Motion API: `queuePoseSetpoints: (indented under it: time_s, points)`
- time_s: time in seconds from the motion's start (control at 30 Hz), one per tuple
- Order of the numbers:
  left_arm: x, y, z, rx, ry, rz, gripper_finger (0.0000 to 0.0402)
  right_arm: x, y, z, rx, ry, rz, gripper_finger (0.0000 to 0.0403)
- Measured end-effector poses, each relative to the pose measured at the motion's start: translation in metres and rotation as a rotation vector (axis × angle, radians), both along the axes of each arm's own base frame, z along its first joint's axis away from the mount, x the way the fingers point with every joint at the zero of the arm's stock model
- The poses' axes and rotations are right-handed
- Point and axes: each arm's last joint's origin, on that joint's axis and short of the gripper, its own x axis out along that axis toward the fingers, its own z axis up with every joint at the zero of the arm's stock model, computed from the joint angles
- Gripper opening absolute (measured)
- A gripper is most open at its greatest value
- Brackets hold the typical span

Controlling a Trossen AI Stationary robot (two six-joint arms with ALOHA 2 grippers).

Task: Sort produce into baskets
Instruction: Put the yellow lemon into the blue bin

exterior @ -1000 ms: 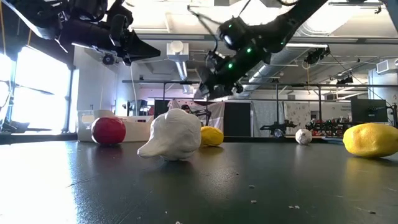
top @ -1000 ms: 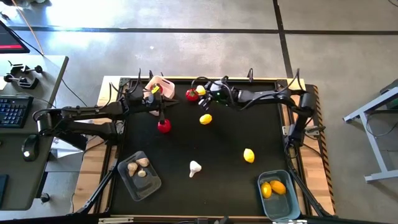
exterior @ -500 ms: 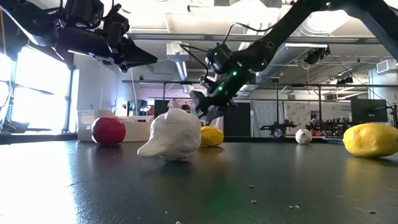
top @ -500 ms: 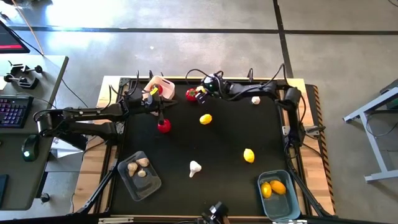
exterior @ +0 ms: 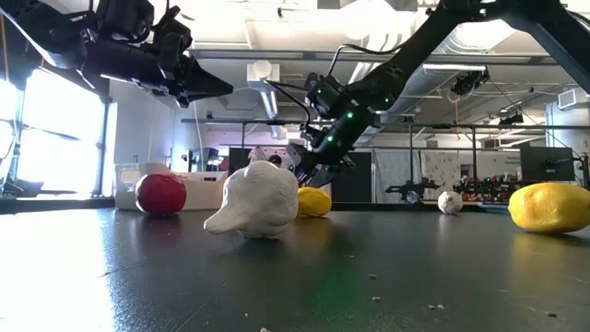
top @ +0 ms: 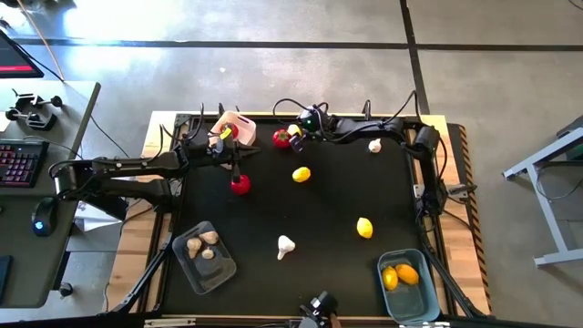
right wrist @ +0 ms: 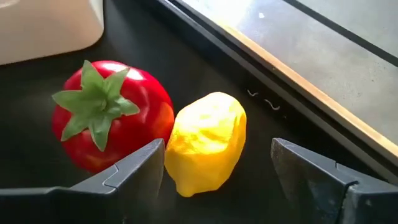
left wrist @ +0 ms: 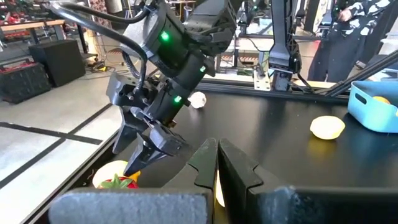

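Right arm:
- Seeing the right gripper [right wrist: 217, 167] low at the far edge of the black table [top: 332, 196], near the white basket [top: 239, 120].
- Noting its fingers [right wrist: 134, 177] spread wide and gripping nothing.
- Finding a yellow lemon [right wrist: 205, 140] lying on the table in the gap between them, closer to one finger than to the other.
- Recording a red tomato [right wrist: 112, 121] with a green top just beside that lemon and touching it, outside the gap.

Left arm:
- Seeing the left gripper [left wrist: 217, 155] raised well off the table, just in front of the white basket.
- Noting its fingers [left wrist: 235, 169] pressed almost together with only a narrow slit between, and pinching nothing.
- Logging a second tomato [top: 240, 184] on the table close below it in the high view.

Rest of the layout:
- Spotting something red and something yellow inside the white basket.
- Counting loose pieces on the table:
  - a lemon near the middle [top: 301, 174];
  - a lemon toward the right side [top: 364, 228];
  - a garlic bulb near the front [top: 286, 246];
  - a second garlic bulb [top: 374, 146] at the far right, beside the right arm.
- Noting the clear basket [top: 221, 270] at the front left, holding three small tan items.
- Noting the blue basket [top: 417, 301] at the front right, holding two lemons.
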Motion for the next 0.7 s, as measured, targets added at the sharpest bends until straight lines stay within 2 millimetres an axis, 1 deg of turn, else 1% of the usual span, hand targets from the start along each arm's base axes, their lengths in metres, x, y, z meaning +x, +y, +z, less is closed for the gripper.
queuePoseSetpoints:
  time_s: [0.17,0.27,0.4,0.6,0.7]
  points:
    - [0.000,0.000,0.000,-0.001,0.001,0.000,0.0000,-0.005,-0.006,-0.002,0.012,0.021,-0.025,0.0287]
    - [0.000,0.000,-0.001,-0.004,0.007,0.000,0.0000,-0.008,-0.009,-0.002,0.004,0.035,-0.008,0.0287]
    - [0.000,0.000,-0.001,-0.004,0.009,0.000,0.0000,-0.007,-0.008,-0.002,-0.023,0.058,0.069,0.0287]
    - [0.000,0.000,-0.001,-0.004,0.009,0.000,0.0000,-0.007,-0.010,-0.002,-0.137,0.144,0.213,0.0287]
    - [0.000,0.000,-0.001,-0.004,0.009,0.000,0.0000,-0.010,-0.014,-0.002,-0.116,0.126,0.249,0.0287]
